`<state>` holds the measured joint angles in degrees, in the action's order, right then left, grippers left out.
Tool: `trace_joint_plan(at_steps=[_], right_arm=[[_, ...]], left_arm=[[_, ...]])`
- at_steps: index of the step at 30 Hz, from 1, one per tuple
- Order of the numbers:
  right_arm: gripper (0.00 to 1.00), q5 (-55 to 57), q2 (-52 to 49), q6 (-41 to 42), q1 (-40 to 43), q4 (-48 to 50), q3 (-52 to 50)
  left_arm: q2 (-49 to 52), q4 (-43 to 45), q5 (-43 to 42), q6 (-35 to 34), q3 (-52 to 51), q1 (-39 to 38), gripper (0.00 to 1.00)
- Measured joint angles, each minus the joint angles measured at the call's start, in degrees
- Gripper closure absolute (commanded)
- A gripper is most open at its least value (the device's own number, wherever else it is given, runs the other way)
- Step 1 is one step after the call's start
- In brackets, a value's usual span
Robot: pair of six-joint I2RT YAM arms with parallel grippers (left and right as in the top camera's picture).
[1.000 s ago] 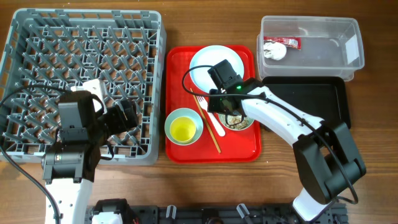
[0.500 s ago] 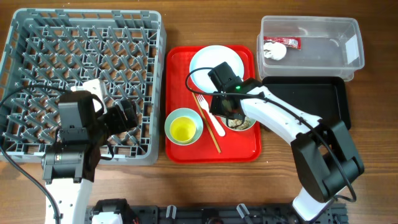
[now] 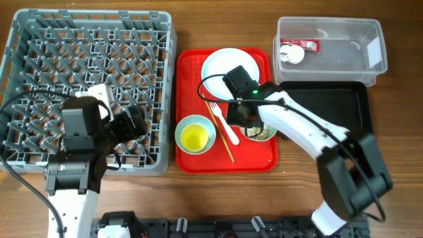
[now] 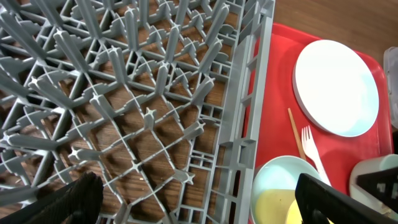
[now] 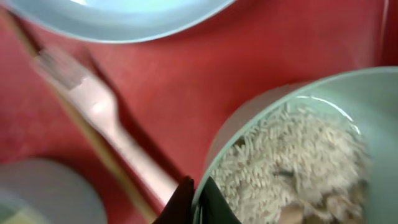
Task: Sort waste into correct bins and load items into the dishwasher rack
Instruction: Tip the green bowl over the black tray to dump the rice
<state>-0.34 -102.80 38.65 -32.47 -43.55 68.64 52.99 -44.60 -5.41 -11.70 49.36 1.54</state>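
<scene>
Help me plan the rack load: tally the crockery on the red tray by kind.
Pale blue-white plate: 1
Pale mint bowls: 2
Yellow cup: 1
Total: 4

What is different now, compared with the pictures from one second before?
The right tool closed on the rim of the bowl of rice scraps, taking hold of it. The left tool stayed open over the dishwasher rack; the plate, fork and yellow cup did not move.
</scene>
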Motion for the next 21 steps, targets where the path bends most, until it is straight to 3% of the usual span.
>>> trace_joint_plan(at_steps=[5,9,21], right_arm=[[0.96,-1.77,10.97,-2.80,1.75,-1.01,1.40],[0.96,-5.29,18.16,-4.48,7.85,-2.34,2.03],[0.96,-34.69,12.20,-20.70,39.50,-4.04,-0.11]], left_arm=[[0.00,0.00,0.00,0.00,0.00,0.00,0.00],[0.00,0.00,0.00,0.00,0.00,0.00,0.00],[0.00,0.00,0.00,0.00,0.00,0.00,0.00]])
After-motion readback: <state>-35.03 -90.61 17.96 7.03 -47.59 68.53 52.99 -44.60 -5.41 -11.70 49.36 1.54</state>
